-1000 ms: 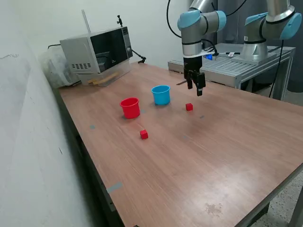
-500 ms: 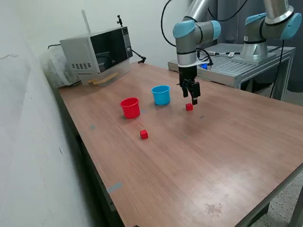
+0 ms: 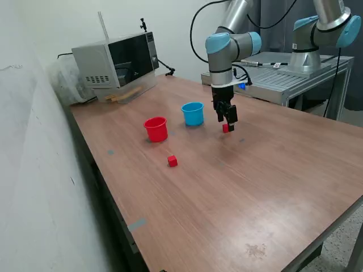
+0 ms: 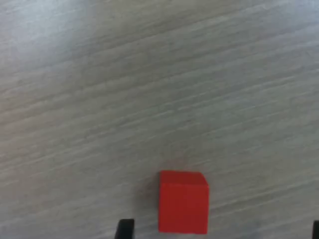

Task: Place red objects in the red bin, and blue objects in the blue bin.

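One red cube (image 3: 226, 128) (image 4: 183, 201) lies mid-table, just below the gripper (image 3: 228, 120), whose jaws stand open on either side of it. The second red cube (image 3: 172, 161) sits toward the wall-side edge, apart from the red bin (image 3: 156, 128) and blue bin (image 3: 193, 113). Bare wood surrounds both cubes.

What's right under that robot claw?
A small red cube sits on the wooden table beneath the gripper, between its open fingers, not yet gripped. The claw hides part of it from outside.
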